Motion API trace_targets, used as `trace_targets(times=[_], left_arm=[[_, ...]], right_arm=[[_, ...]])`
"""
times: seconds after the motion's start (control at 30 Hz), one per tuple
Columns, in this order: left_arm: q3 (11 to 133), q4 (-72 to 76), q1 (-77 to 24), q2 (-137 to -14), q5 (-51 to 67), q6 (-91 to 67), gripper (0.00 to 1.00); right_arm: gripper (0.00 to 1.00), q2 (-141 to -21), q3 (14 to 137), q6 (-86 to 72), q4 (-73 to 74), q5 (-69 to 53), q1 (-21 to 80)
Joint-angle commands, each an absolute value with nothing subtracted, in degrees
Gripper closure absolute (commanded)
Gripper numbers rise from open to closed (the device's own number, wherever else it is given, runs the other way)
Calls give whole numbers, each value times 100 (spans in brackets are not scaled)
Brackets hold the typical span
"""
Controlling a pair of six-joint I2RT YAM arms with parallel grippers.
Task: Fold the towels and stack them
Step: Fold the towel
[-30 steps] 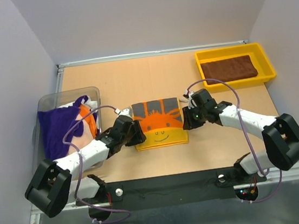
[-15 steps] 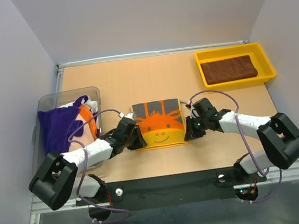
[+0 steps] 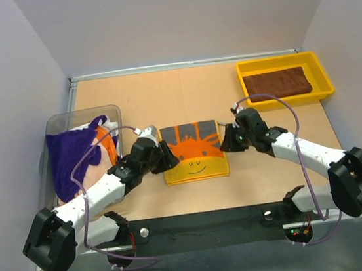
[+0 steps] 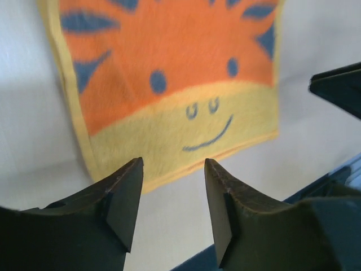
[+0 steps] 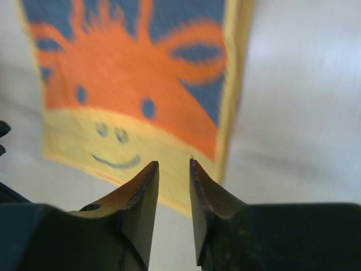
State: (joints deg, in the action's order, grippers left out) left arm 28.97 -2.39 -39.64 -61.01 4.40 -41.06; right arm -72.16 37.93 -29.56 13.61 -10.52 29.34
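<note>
In the upper right of the overhead view we see a yellow tray (image 3: 285, 84) on the bench (image 3: 163, 95), and in it a dark brown towel (image 3: 278, 83), folded flat and lying alone. At the left edge stands a clear bin (image 3: 61, 124); a purple towel (image 3: 68, 156) lies inside it, and an orange towel (image 3: 106, 144) is bunched beside it toward the middle of the frame. Both cloths lie mostly inside the bin, as we can see.

In the middle of the frame lies the patterned towel (image 3: 193, 150), flat on the bench, showing an orange face with a smile on a yellow ground and grey-blue rays at the top. It looks folded, with layered edges showing along its lower side.

The left claw (image 3: 164, 157) sits at the towel's left edge and the right claw (image 3: 225, 142) at its right edge. In the left wrist view the left claw (image 4: 172, 197) is released, its fingers spread with bare bench between them, just short of the towel's (image 4: 169, 90) yellow hem. In the right wrist view the right claw (image 5: 174, 195) stands with a narrow gap, holding nothing, its tips over the towel's (image 5: 135, 107) near corner; whether they touch the cloth we cannot make out. Both wrist views are soft and blurred.
</note>
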Motion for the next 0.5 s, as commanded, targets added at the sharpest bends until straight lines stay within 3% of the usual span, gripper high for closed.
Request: trace_targets(times=[0.0,0.17,0.47], left_arm=[[3532,718,-3201,-6422,315,-3911,40],[4270,1994,-2646,-7679,676,-3744,40],[4782,3277,-2593,-9447,976,-3762,53]], right_arm=[[60,-7750,4859,-2944,55,-773,2927],[59,-8919,5659,-3190,-1211,-852,2892],[58,-10651,5652,-3805,-3470,-1063,2760]])
